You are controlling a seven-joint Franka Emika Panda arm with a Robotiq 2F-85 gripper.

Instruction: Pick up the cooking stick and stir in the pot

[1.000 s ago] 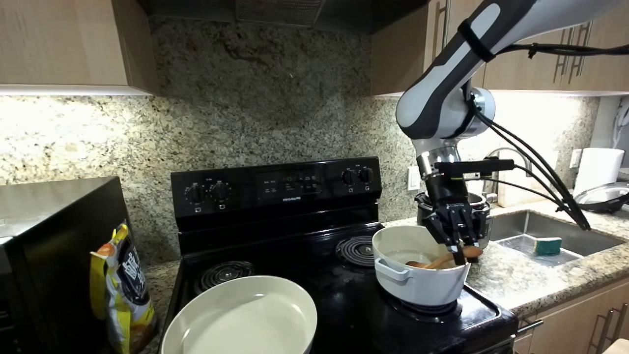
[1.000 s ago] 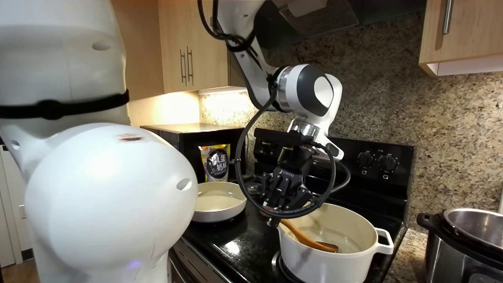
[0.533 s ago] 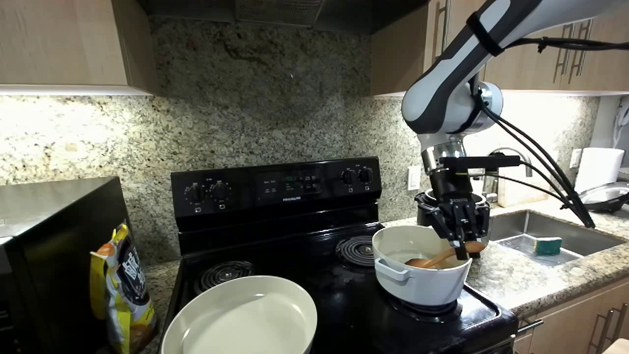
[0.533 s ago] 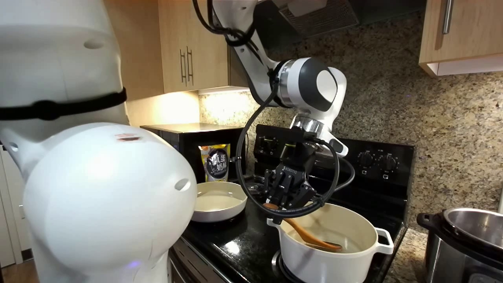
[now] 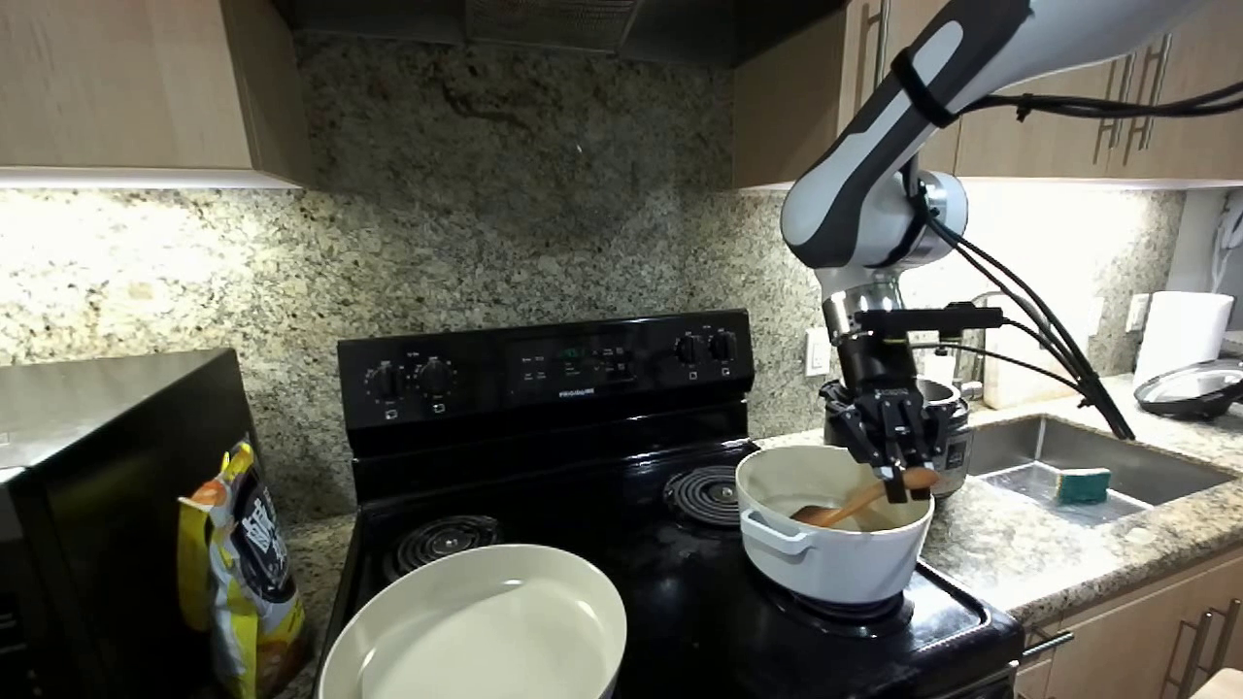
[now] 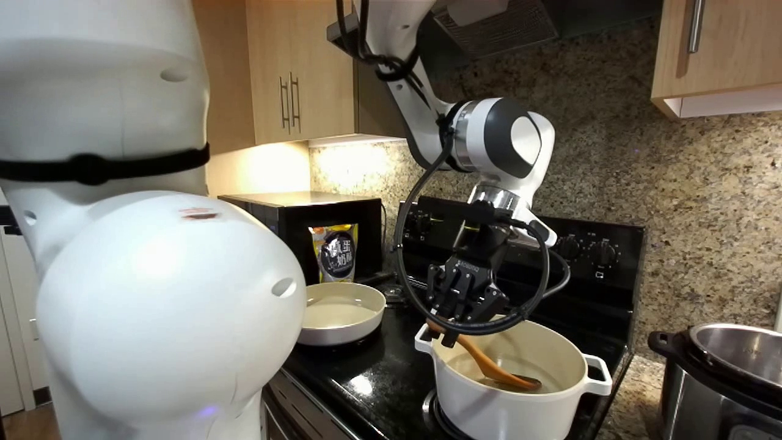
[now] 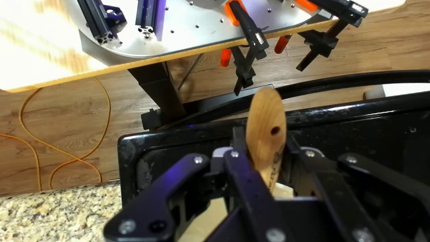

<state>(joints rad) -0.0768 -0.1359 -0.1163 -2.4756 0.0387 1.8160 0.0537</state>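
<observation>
Wrist vw: stick (image 7: pixel 263 114) w/ hole (image 7: pixel 275 130), ext. vws: tip (image 6: pixel 526 383) in pot (image 6: pixel 504 421)

The 2 exterior views share the black coil-burner stove (image 5: pixel 670 592) and speckled granite wall (image 5: pixel 534 223), seen from different sides; the wrist view looks down closely past the black jointed gripper (image 7: pixel 264 138).

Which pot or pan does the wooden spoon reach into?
The deep white pot: the spoon slants into it, not into the shallow white pan or the steel pot.

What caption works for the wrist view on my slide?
Black fingers grip the wooden cooking stick near its rounded end, black stove and speckled counter below.
</observation>
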